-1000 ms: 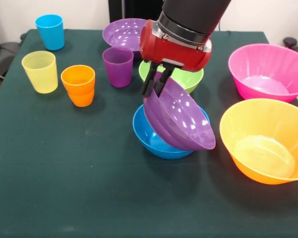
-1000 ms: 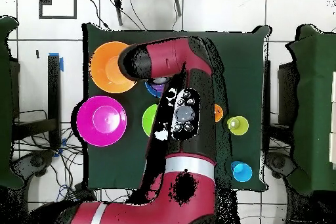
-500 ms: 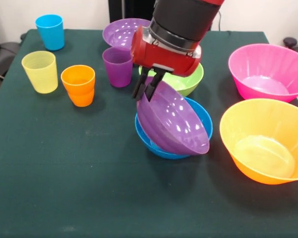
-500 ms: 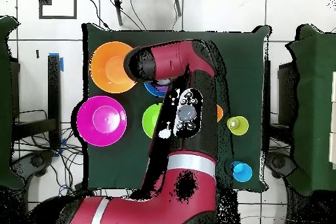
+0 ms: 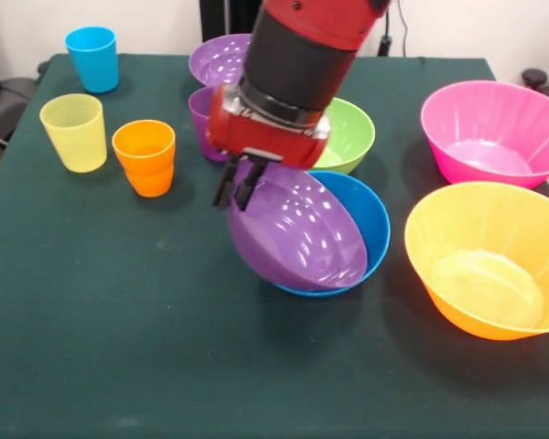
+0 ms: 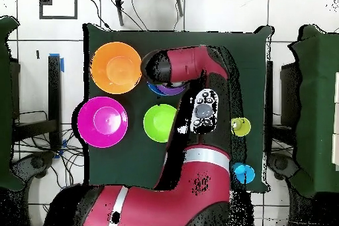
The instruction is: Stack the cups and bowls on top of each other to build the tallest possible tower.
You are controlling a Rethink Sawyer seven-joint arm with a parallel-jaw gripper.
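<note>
My gripper (image 5: 236, 190) is shut on the left rim of a purple bowl (image 5: 297, 229). The bowl hangs tilted, its opening facing up and right, and leans on the left side of the blue bowl (image 5: 366, 218) beneath it. The green bowl (image 5: 348, 133) sits just behind, and the second purple bowl (image 5: 212, 59) is behind my arm. The purple cup (image 5: 199, 108) is partly hidden by my wrist. The orange cup (image 5: 145, 157), yellow cup (image 5: 73, 132) and blue cup (image 5: 92, 58) stand upright at the left. In the overhead view my arm (image 6: 198, 104) covers the stack.
The large pink bowl (image 5: 494, 133) and large orange bowl (image 5: 485, 261) stand at the right edge of the front view. The overhead view shows the orange bowl (image 6: 116, 67), pink bowl (image 6: 101, 121), green bowl (image 6: 159, 122), yellow cup (image 6: 240, 127) and blue cup (image 6: 242, 172).
In the front view my gripper has moved left and slightly down with the purple bowl, pulling it over the blue bowl's left side. More of the green bowl shows.
</note>
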